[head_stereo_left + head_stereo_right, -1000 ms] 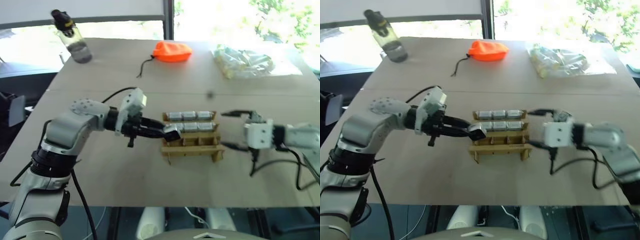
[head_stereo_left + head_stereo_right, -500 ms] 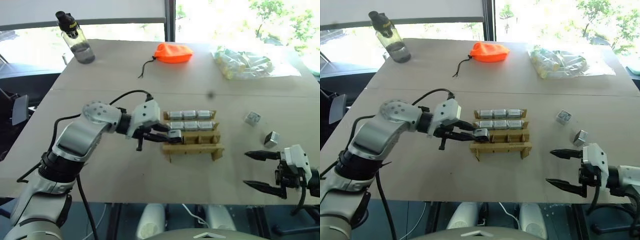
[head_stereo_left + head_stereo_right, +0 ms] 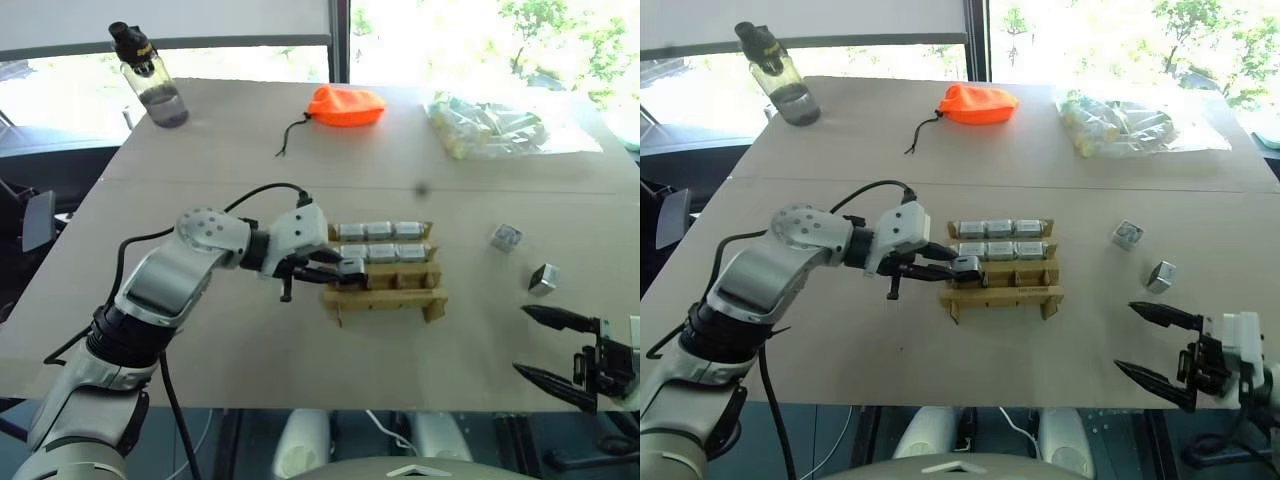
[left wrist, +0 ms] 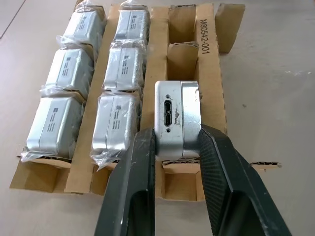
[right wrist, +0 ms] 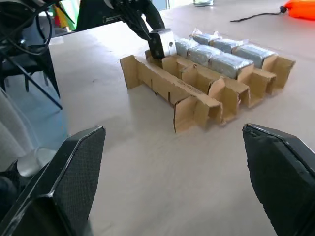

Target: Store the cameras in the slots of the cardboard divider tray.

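Left gripper [image 4: 177,142] pinches a camera [image 4: 177,118] over the tray [image 4: 209,59] — port visible from its wrist; right gripper [image 3: 550,345] spread, seemingly empty

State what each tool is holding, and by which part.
Left tool pinches a silver camera by its two opposite side faces, port face toward the wrist. Right tool is open, holding nothing.

Bright daylight floods through overexposed windows [image 3: 480,30] behind; views sharp.

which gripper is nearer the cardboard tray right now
Left. The left gripper is at the cardboard divider tray's near-row left end, shut on a camera. The right gripper is open, well off to the tray's right near the table edge.
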Motion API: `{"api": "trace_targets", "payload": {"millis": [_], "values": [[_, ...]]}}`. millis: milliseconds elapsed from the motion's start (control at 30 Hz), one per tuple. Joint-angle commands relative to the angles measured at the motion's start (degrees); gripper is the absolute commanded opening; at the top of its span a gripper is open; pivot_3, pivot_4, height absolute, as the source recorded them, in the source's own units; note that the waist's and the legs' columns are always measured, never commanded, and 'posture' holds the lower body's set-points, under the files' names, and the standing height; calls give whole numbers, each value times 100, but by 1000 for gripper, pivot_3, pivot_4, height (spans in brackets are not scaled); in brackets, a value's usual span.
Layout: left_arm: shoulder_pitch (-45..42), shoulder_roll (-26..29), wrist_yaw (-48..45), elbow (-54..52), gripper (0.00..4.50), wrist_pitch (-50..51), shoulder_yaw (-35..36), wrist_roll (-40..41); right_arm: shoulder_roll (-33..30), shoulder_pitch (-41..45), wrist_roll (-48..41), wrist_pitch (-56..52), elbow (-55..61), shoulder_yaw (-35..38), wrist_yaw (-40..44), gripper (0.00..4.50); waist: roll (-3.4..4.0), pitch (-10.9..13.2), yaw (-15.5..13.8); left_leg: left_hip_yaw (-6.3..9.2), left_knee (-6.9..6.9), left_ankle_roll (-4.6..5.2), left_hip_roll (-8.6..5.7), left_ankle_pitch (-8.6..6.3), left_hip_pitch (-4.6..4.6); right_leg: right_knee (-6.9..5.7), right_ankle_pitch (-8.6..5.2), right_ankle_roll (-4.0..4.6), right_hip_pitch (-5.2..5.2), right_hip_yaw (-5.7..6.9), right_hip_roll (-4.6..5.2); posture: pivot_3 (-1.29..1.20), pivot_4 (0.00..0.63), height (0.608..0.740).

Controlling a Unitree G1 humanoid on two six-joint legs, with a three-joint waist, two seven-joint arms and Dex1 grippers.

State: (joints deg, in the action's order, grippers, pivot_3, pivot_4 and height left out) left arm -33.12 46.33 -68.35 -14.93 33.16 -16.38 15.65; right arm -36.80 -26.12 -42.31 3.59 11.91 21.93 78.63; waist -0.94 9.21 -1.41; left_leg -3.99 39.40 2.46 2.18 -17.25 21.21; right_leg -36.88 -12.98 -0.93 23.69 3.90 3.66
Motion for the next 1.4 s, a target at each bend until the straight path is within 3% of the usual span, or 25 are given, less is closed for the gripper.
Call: {"api": "trace_targets", "payload": {"millis": [33,900,933,967,1133,1400], "values": [[19,8,26,-87,679,-62,-8,-79,-6,36,-49,128,169,233,25,4412,0,0,24,-6,0,1,0,0,-3,0,0,0,0,-5,0,0,150,726],[81,182,-303,-379,679,255,-234,-14,43,387,40,-61,340,156,-341,4412,0,0,55,-12,-8,3,1,-2,-17,-5,0,0,-2,-15,-4,0,150,726],[68,159,-317,-391,1700,301,-206,53,44,371,37,-65,358,169,-341,4500,0,0,55,-12,-8,3,0,-2,-16,-5,0,0,-2,-15,-4,0,150,726],[41,129,-333,-387,1966,355,-171,129,7,322,16,-140,385,186,-344,4500,0,0,52,-13,-8,3,0,-2,-16,-5,0,0,-2,-15,-4,0,150,726],[-123,-84,-150,-274,4285,524,91,340,46,197,18,-222,479,288,-504,4500,-1,0,28,-11,-4,4,-1,-2,-12,-5,0,0,-2,-13,0,0,150,726],[-33,-93,-197,-191,4437,425,1231,1211,776,-36,256,-269,1065,676,-2276,4500,0,0,55,-10,-7,0,3,-1,-11,-6,0,0,1,-12,0,0,150,726]]}}
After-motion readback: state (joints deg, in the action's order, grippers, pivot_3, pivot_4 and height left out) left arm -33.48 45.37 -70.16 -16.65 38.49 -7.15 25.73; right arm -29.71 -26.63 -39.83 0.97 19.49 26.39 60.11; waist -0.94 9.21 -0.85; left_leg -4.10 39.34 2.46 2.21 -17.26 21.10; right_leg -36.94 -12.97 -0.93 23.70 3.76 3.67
